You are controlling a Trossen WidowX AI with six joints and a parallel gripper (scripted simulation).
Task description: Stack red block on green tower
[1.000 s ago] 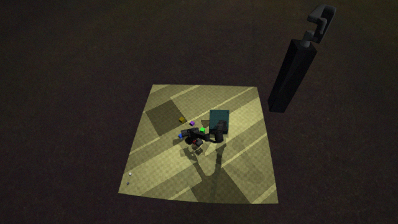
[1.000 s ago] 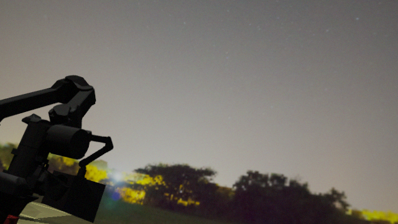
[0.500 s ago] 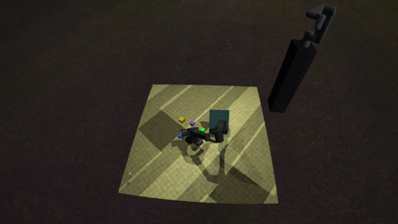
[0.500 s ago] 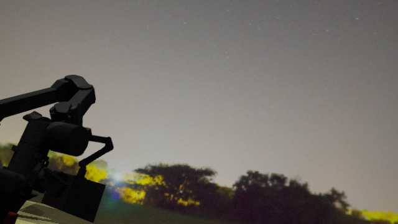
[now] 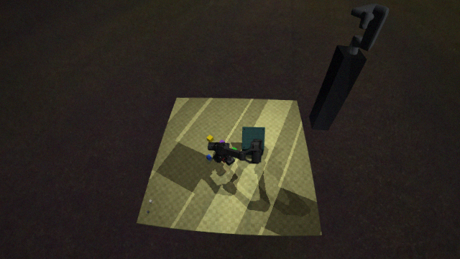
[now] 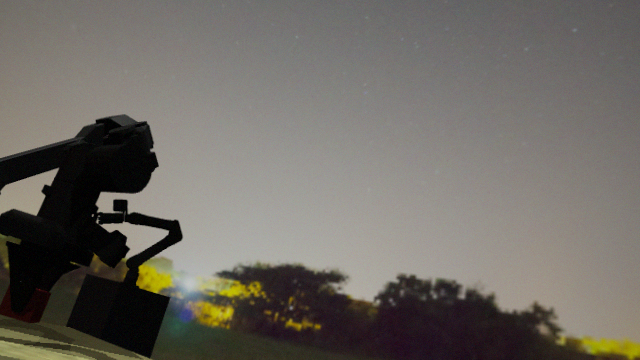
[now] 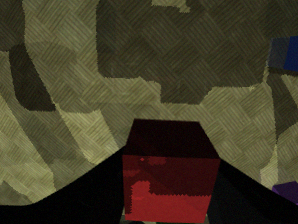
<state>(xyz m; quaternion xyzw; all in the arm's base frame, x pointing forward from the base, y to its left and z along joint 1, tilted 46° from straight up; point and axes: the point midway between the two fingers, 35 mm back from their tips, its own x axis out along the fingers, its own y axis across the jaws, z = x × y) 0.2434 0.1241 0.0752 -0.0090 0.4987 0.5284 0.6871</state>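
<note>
My gripper (image 7: 165,153) (image 6: 24,299) is shut on the red block (image 7: 169,176) (image 6: 27,307), low over the yellow patterned mat (image 5: 223,216) (image 7: 60,43). In the wrist view the two dark fingers press on the block's left and right sides. In the top view the gripper (image 5: 224,160) is small and dark, and the block is nearly hidden under it.
A blue block (image 5: 208,157) (image 7: 289,52), a purple block (image 5: 222,141) (image 7: 288,192) and a yellow block (image 5: 210,138) lie near the gripper. The arm's teal base plate (image 5: 253,134) lies to the right. A dark post (image 5: 338,90) stands off the mat.
</note>
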